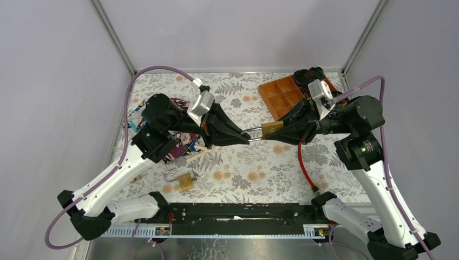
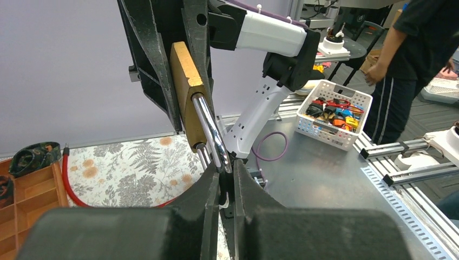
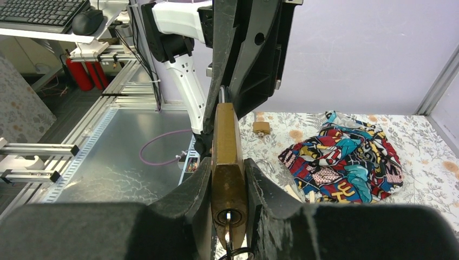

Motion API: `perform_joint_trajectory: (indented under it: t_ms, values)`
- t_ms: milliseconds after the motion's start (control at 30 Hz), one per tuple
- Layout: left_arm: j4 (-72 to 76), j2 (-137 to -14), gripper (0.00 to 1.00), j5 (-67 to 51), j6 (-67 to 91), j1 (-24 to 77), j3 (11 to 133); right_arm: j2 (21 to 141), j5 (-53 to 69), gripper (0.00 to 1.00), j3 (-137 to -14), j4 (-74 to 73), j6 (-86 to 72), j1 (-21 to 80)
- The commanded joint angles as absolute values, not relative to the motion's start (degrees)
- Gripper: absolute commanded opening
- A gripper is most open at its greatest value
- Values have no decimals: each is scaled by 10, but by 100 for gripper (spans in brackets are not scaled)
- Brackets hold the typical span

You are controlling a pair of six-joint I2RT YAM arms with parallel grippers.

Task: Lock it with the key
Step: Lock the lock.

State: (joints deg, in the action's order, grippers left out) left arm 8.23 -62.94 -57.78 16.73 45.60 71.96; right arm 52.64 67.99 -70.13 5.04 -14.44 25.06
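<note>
1. The brass padlock [image 1: 271, 129] hangs in mid-air over the floral table [image 1: 243, 162], between the two arms.
2. The right gripper [image 1: 276, 132] is clamped on the padlock's body, a finger pressed flat on each broad face.
3. The left gripper [image 1: 246, 136] meets the padlock from the other side, its fingertips pinched on the steel shackle [image 1: 251, 132].
4. In the right wrist view the padlock's keyhole [image 3: 228, 216] faces the camera with a bright sliver of metal in it. I cannot tell whether that is a key.
5. A second padlock [image 1: 185, 181] lies on the table, nearer the arm bases than the held padlock and on the left arm's side.
6. A patterned cloth [image 1: 181, 143] lies left of the held padlock, under the left arm.
7. A wooden tray [image 1: 281, 97] with compartments sits beyond the held padlock, towards the back wall.
</note>
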Motion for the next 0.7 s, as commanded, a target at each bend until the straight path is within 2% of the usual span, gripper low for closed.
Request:
perform_joint_trajectory:
  t_ms: [0,200,367,667]
  values:
    - [155,-655,0,-608,200,489,709,546,539,0,-707,89,-153,250]
    - [208,-670,0,-538,172,507,690,539,515,0,-669,144,-212,250]
    - [239,-692,0,-476,128,516,688,538,501,0,-643,129,-232,250]
    - [234,-731,0,-461,110,548,717,539,464,0,-620,114,-251,250]
